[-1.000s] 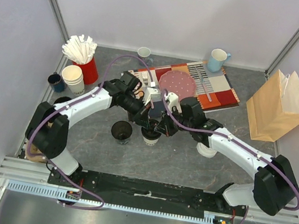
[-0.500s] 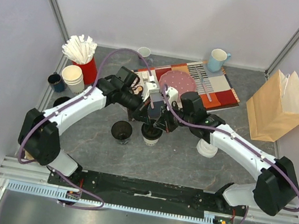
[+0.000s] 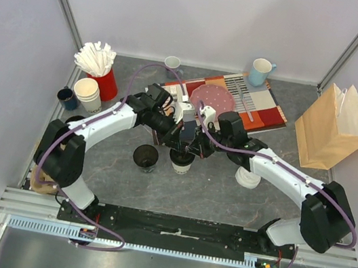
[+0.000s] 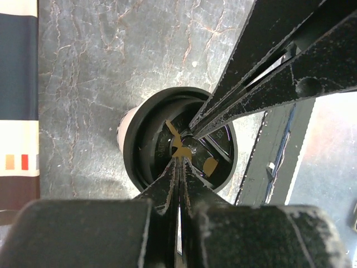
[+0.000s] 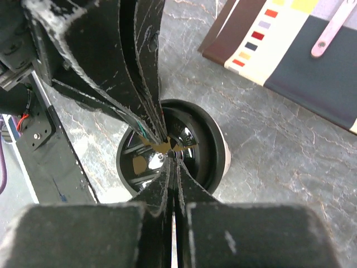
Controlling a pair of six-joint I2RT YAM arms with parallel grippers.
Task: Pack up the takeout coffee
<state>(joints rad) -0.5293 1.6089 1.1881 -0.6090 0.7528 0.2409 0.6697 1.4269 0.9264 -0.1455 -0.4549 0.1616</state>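
The cream-white cup (image 3: 180, 165) with its black lid stands upright at the table's middle. My left gripper (image 3: 179, 142) and right gripper (image 3: 194, 148) are both shut, and their tips meet on top of that lid. In the left wrist view, my shut gripper (image 4: 179, 161) touches the black lid (image 4: 148, 139), with the right fingers (image 4: 268, 72) coming in from the upper right. In the right wrist view, my shut gripper (image 5: 170, 159) rests on the lid (image 5: 207, 134). The black cup (image 3: 145, 157) stands to the left, open-topped. A white lid (image 3: 247, 178) lies by the right arm.
A brown paper bag (image 3: 334, 129) stands at the right. A striped placemat (image 3: 268, 114) with a pink plate (image 3: 213, 100) lies behind the grippers. A red holder of white sticks (image 3: 100, 69), stacked spare cups (image 3: 88, 95), a dark cup (image 3: 67, 97) and two mugs (image 3: 260, 70) line the back and left.
Both grippers stay shut over the cream-white cup's lid. The left arm's elbow swung outward and came back; the tips shifted only slightly.
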